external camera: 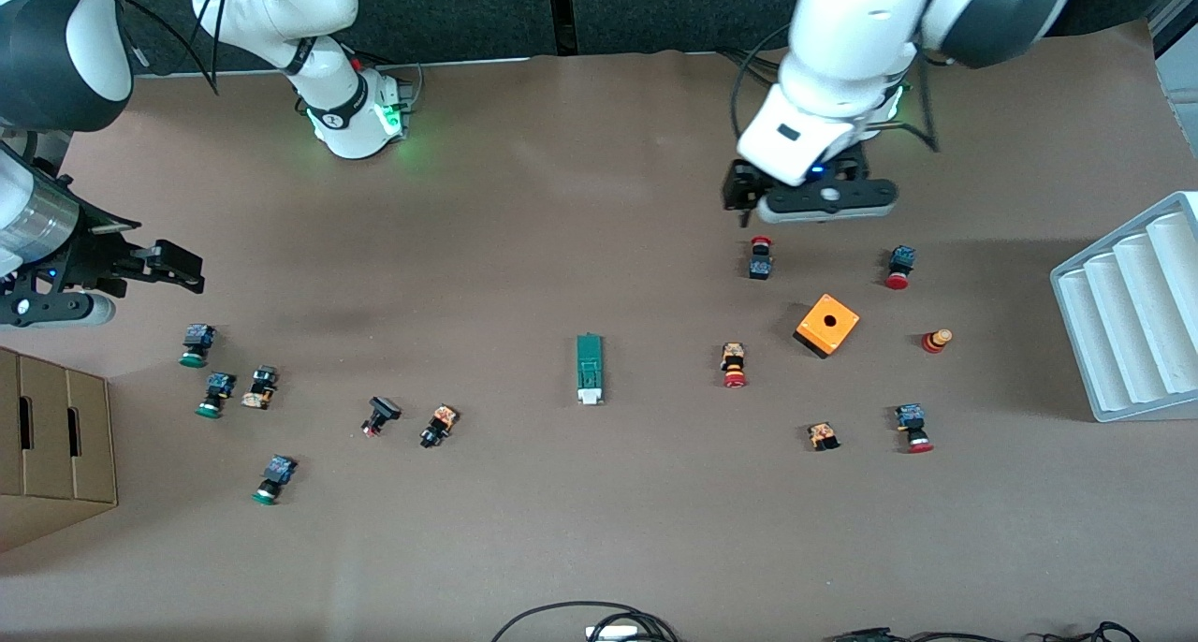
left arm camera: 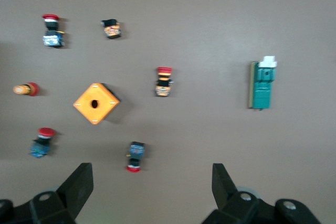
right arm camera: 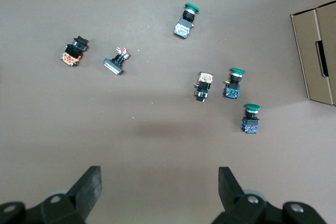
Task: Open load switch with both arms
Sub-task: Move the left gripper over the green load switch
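A brown counter (external camera: 599, 548) carried many small parts. At the right arm's end stood a cardboard box (external camera: 51, 445). The right pincer (external camera: 178, 272) hung above the counter there, its two black fingers (right arm camera: 89, 184) spread wide and holding nothing. Beneath it lay two green-capped push-buttons (external camera: 197, 344), another small button part beside them, and one more green-capped button (external camera: 273, 478) nearer the front camera. Toward the middle lay two dark button parts (external camera: 379, 415) side by side.

The load switch (external camera: 590, 369) lay flat near the counter's centre, a narrow dark green block with its white end pointing toward the front camera. It was well apart from both pincers and touched nothing; bare counter surrounded it on all sides, so nothing stood in the way.

Toward the left arm's end lay a red-capped push-button (external camera: 734, 365), closest to the switch, then an orange cube (external camera: 827, 325) with a hole in its top face. More red-capped buttons were scattered around the cube, and a small orange-and-black part (external camera: 823, 435) lay nearer the front camera. The left pincer (external camera: 805, 197) hung above the counter over one red-capped button (external camera: 760, 257), its fingers (left arm camera: 79, 184) also spread wide and empty. A white ridged tray (external camera: 1132, 310) sat at the counter's edge at that end.
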### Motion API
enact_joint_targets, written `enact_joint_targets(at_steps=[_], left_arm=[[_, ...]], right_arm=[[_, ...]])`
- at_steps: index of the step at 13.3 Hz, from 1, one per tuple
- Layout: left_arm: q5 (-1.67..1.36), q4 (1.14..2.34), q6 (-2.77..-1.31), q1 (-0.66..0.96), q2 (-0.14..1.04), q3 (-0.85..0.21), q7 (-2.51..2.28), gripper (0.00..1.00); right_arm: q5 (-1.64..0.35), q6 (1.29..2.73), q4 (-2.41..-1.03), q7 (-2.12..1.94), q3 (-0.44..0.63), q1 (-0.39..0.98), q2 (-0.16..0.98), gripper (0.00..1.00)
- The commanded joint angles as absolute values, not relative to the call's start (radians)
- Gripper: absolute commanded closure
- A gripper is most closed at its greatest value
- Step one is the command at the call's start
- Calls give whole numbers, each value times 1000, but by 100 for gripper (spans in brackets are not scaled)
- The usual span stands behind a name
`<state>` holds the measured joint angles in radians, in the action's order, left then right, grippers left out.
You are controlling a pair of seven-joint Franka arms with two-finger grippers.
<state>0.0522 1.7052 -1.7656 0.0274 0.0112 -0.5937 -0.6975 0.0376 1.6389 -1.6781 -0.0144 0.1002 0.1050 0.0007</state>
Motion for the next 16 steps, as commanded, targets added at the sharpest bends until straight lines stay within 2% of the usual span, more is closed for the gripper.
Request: enact_joint_targets(at_steps=[1, 10, 16], left_arm=[[92, 1692, -1825, 28, 52, -658, -822, 0], [449, 1687, -1928, 276, 222, -664, -1230, 0], [818, 1683, -1937, 451, 400, -663, -1601, 0]], right_arm=[[20, 1638, -1655, -17, 107, 110, 12, 0], [21, 1638, -1655, -17, 107, 106, 12, 0], [21, 1638, -1655, -17, 107, 107, 12, 0]])
